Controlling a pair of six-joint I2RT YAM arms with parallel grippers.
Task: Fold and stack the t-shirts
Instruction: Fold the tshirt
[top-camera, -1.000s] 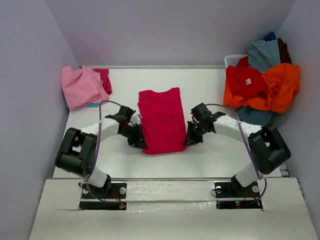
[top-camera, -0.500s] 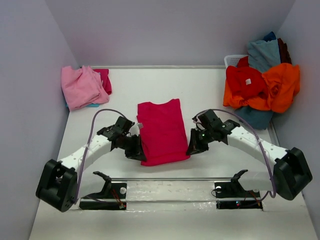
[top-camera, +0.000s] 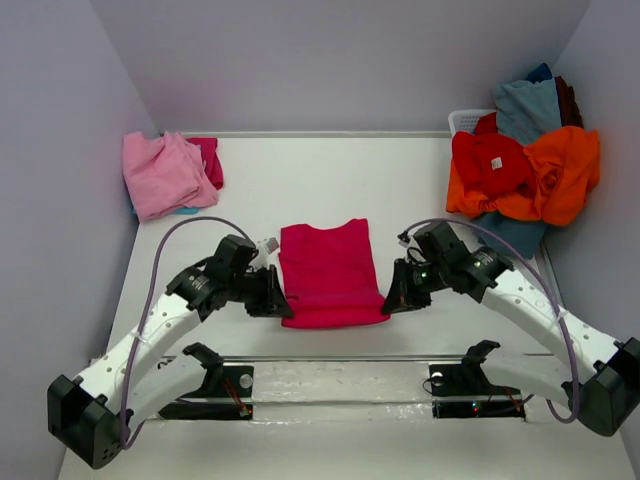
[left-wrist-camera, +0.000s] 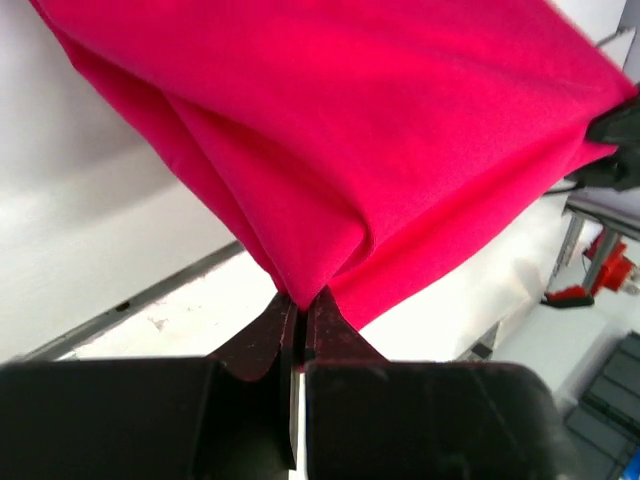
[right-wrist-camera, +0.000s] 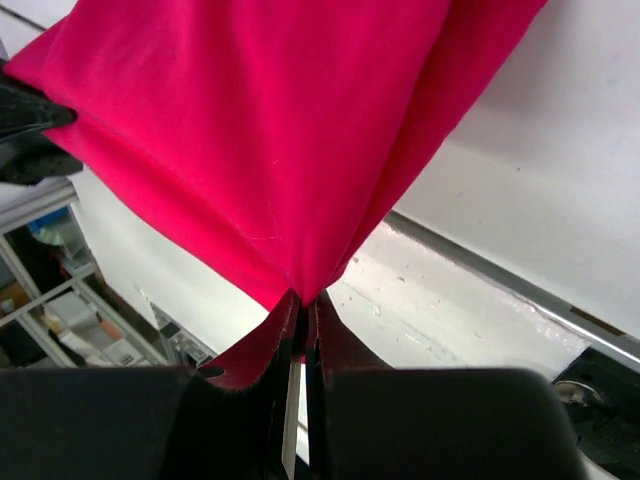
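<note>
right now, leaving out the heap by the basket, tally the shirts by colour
crimson: 2, the middle t-shirt and the far-left t-shirt
light pink: 1, the pink t-shirt
teal: 1, a teal sliver under the pink one
total: 4

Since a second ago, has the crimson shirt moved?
Yes. The crimson shirt has slid toward the table's near edge, away from the back wall.
</note>
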